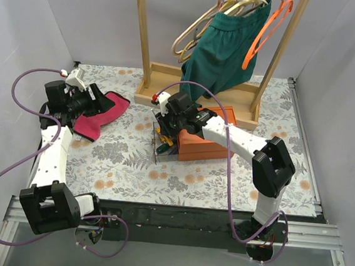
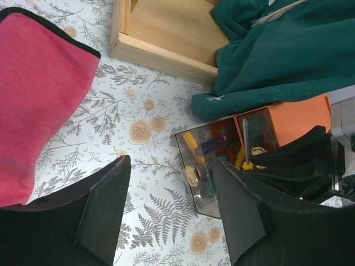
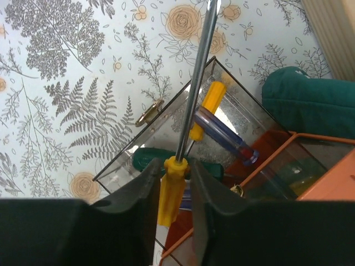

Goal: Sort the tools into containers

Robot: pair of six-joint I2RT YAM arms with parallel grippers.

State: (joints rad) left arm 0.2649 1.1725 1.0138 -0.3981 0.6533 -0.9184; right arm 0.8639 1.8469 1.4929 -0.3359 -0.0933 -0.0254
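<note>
Right side: grips a yellow-handled screwdriver (image 3: 195, 94) by the handle, pinched narrow between the fingers of the right end effector (image 3: 173, 173). Holds it just above the clear plastic box (image 3: 119, 172), with the thin metal shaft pointing away from the fingers, out past the box's edge over the floral bench (image 3: 50, 83).

Inside the clear box: a second yellow-handled screwdriver (image 3: 213, 97), a blue-handled one (image 3: 222, 133) and a green-handled one (image 3: 147, 159), lying crossed over one another. More tools deeper in, too hidden to tell apart.

Just beside the clear box on its right: the orange box (image 1: 194, 150), partly under the right arm.

Left side: spreads the left end effector (image 2: 172, 205) wide, with nothing between its fingers. Hovers above the bench near a pink cloth (image 2: 39, 100), well apart from the clear box and the tools.

Far edge: a wooden rack (image 1: 145, 42) carrying a green garment (image 1: 227, 43) and hangers (image 1: 269, 25), with the garment's hem hanging close to the orange box.
</note>
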